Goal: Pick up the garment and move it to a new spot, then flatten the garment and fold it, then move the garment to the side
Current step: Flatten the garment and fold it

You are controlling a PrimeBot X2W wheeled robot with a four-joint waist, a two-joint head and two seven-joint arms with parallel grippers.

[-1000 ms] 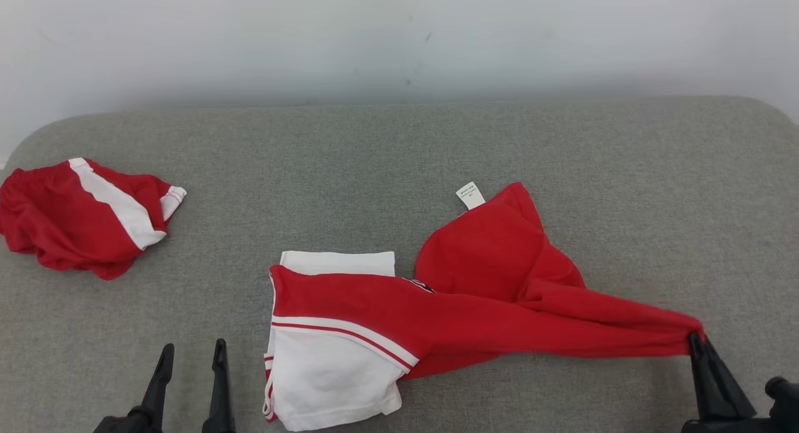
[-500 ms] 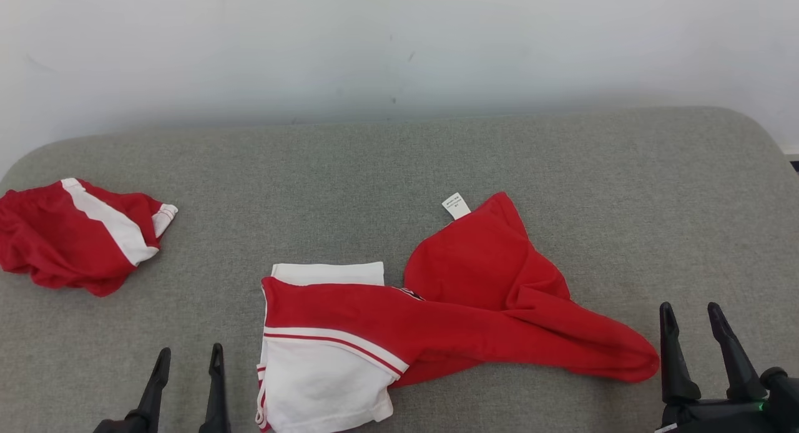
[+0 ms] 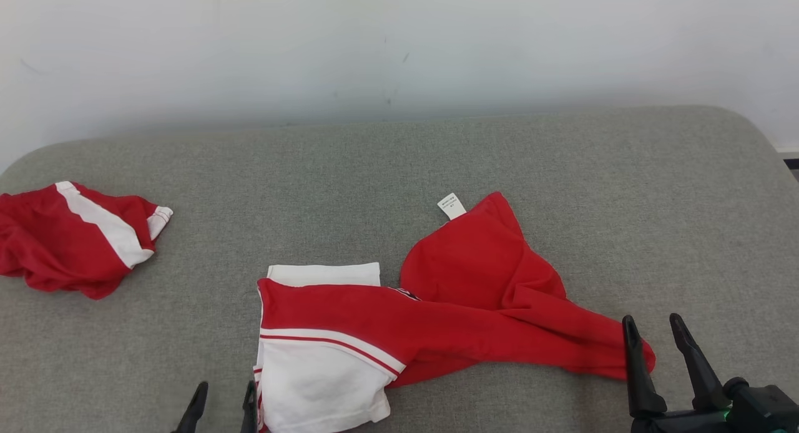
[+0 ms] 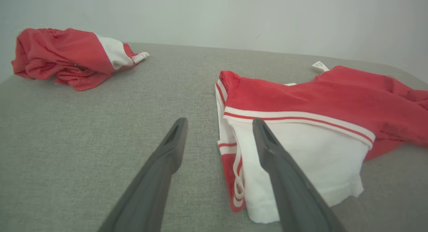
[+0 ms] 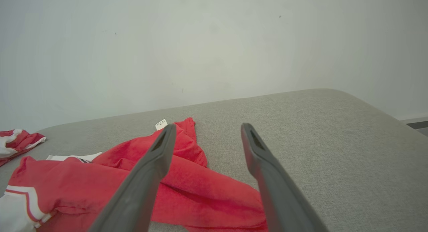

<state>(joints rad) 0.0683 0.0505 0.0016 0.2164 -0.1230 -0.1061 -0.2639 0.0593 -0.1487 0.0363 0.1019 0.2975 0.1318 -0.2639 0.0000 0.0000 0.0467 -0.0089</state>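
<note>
The garment is red with a white panel and a red-and-white stripe. It lies crumpled across the middle of the grey padded surface, its white label at the far edge. My right gripper is open just above the garment's red right end, holding nothing. In the right wrist view that gripper stands over the red cloth. My left gripper is open beside the garment's white left edge. The left wrist view shows this gripper with its right finger over the white panel.
A second red-and-white garment lies bunched at the far left of the surface, also seen as a heap in the left wrist view. A pale wall rises behind. The surface's rounded right edge is near my right arm.
My right gripper opened and let go of the garment's red end, which slumped back onto the surface. The gripper then shifted left over it. My left gripper moved right, toward the white edge.
</note>
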